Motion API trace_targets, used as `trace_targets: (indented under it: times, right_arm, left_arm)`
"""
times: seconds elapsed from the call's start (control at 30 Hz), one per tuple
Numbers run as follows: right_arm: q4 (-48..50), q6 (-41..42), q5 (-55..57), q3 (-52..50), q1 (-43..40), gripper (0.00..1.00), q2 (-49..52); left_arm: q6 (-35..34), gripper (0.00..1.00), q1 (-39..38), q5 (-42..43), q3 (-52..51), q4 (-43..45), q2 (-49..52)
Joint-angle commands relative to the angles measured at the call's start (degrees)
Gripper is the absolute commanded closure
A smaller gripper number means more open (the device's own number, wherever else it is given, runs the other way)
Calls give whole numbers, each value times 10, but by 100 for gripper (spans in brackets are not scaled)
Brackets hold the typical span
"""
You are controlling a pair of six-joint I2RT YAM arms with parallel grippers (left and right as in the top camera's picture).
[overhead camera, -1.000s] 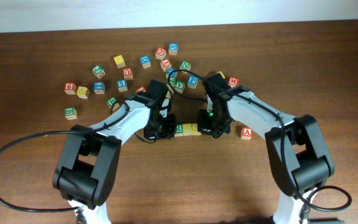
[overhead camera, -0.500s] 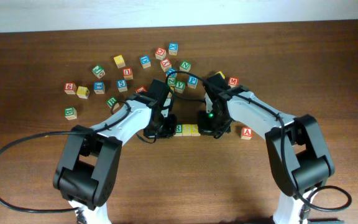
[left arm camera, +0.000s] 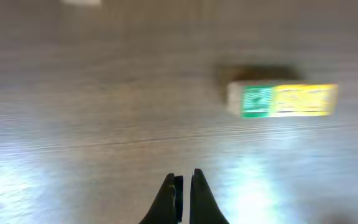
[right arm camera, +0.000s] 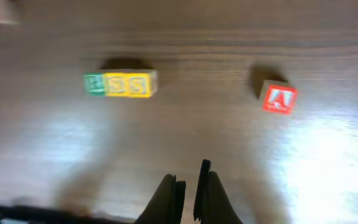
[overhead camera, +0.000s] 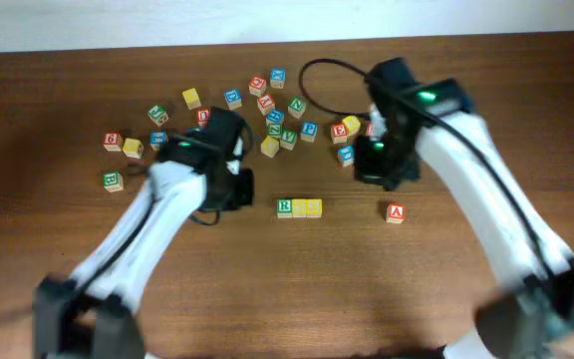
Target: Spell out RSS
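Blocks (overhead camera: 299, 207) touch in a row at frame centre — green R, two yellow S. Well apart, left gripper (left arm camera: 183, 179) and right gripper (right arm camera: 188, 175) are clenched, empty.

Left hand (left arm camera: 184, 178) empty, fingers (left arm camera: 166, 194) nearly together, pointing down; right hand (right arm camera: 189, 173) likewise closed, empty; left arm (overhead camera: 157, 214) and right arm (overhead camera: 476, 170) motion-blurred in overhead view

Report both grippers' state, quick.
Left gripper: closed, holding nothing.
Right gripper: closed, holding nothing.
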Motion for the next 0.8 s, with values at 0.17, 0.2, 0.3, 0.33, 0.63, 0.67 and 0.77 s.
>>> trace_targets:
  times: [0.17,0.2,0.3,0.33,0.63,0.67,0.77]
  right_arm:
    - [-172,-2,52,-25,-1,2,-425]
    - [-172,-2,52,-25,-1,2,-463]
    - [-172,-2,52,-25,-1,2,-524]
    - [-172,-2,52,-25,-1,2,-532]
    - [-80,-79,103,-124,-65,2,-592]
    - [-31,-116,92,-169,-78,2,-617]
    - [163,-244,40,-387,-96,2,-738]
  left_arm:
    - [5,1,5,-8,13,-59,-255]
    - [5,1,5,-8,13,-59,-255]
    - [5,1,5,-8,13,-59,-255]
    - [5,1,5,-8,13,-59,-255]
    - [5,1,5,-8,13,-59,-255]
    - [5,1,5,-8,13,-59,-255]
    - [5,1,5,-8,13,-59,-255]
